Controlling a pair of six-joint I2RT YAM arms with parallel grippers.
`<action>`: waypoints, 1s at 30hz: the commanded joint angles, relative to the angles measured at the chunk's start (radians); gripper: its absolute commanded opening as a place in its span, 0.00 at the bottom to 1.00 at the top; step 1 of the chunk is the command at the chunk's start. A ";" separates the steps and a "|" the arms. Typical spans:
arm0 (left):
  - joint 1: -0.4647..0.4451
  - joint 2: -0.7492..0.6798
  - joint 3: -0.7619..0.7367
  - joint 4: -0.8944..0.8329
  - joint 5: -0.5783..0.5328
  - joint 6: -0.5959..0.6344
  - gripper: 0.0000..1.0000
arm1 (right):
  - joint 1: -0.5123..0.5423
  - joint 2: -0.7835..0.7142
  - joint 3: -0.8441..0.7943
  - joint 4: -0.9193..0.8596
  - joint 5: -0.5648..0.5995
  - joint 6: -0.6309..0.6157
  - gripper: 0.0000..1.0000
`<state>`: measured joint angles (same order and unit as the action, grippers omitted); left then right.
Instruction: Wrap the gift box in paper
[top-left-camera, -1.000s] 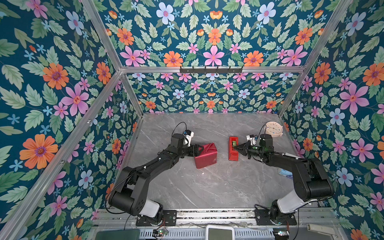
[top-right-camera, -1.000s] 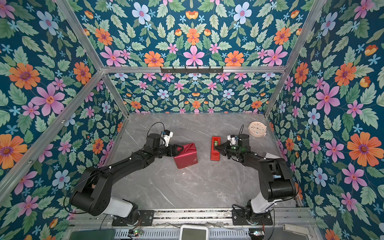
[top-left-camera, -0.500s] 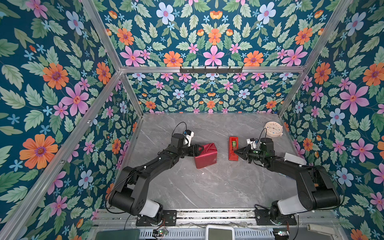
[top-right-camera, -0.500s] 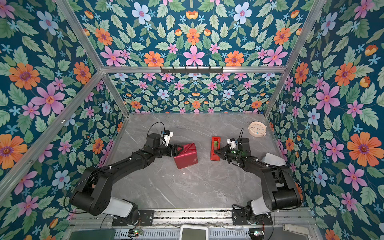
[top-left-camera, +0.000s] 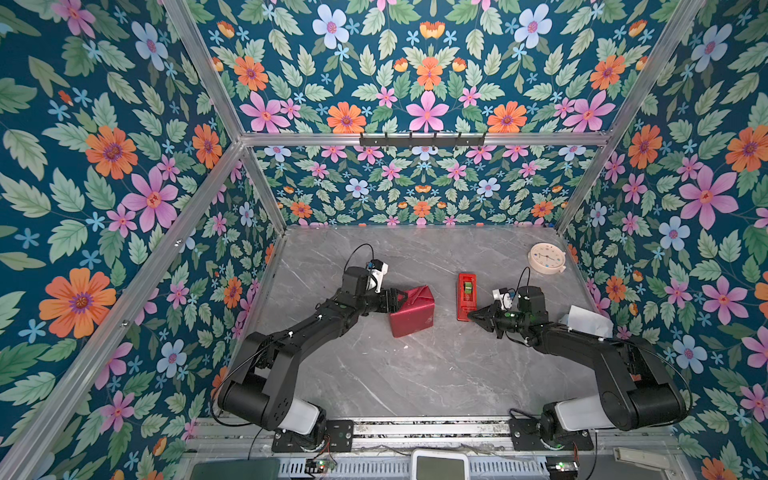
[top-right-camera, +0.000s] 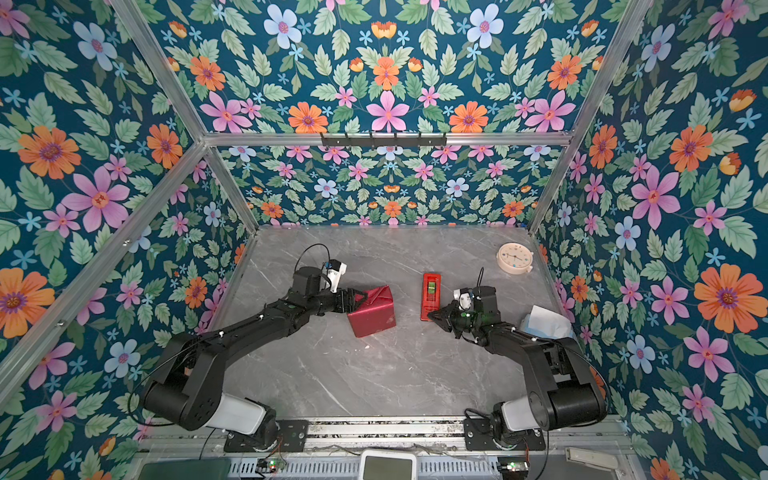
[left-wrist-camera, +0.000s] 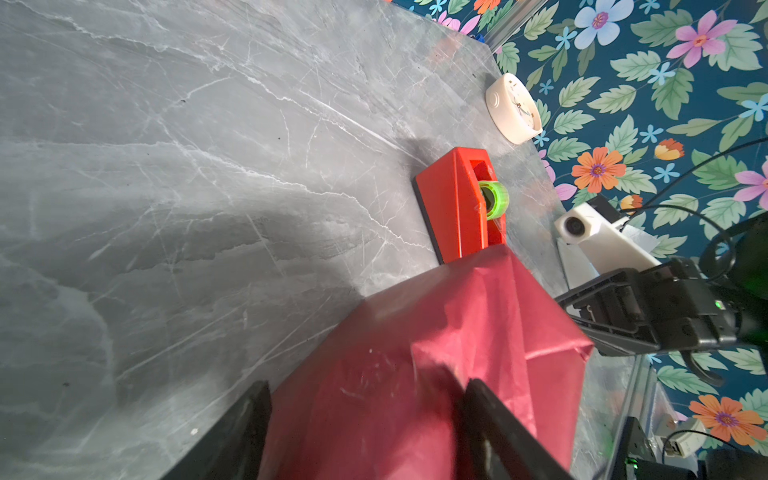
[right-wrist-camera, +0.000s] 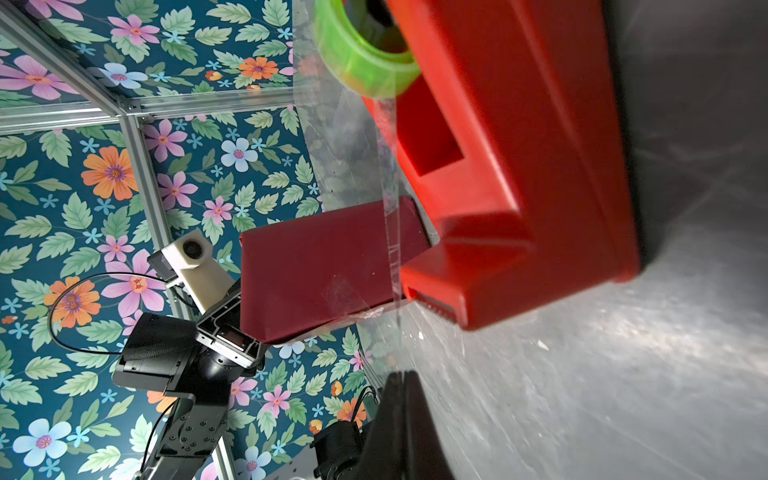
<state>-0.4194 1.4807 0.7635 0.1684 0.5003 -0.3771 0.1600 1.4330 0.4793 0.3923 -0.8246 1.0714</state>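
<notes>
Leftmost, the left gripper is seen with its jaws spread wide, clamped on either side of the gift box. The box sits left of centre on the grey marbled table and is fully covered by creased, shiny red paper. To its right lies a narrow red plastic tape dispenser with a green roll. Just nearer, the right gripper is pinched shut on a clear tape strip. It has been drawn back nearward since earlier, while the box is unmoved.
</notes>
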 joint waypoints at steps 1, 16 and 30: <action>0.002 0.009 -0.006 -0.124 -0.063 0.037 0.74 | 0.003 -0.002 -0.011 -0.003 -0.019 -0.010 0.00; 0.002 0.016 -0.006 -0.123 -0.063 0.038 0.74 | 0.013 0.031 -0.036 0.022 -0.004 -0.015 0.00; 0.002 0.022 -0.008 -0.118 -0.059 0.036 0.74 | 0.013 0.149 0.008 0.033 0.062 -0.032 0.00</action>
<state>-0.4191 1.4925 0.7650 0.1833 0.5049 -0.3737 0.1719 1.5585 0.4740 0.4377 -0.7830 1.0527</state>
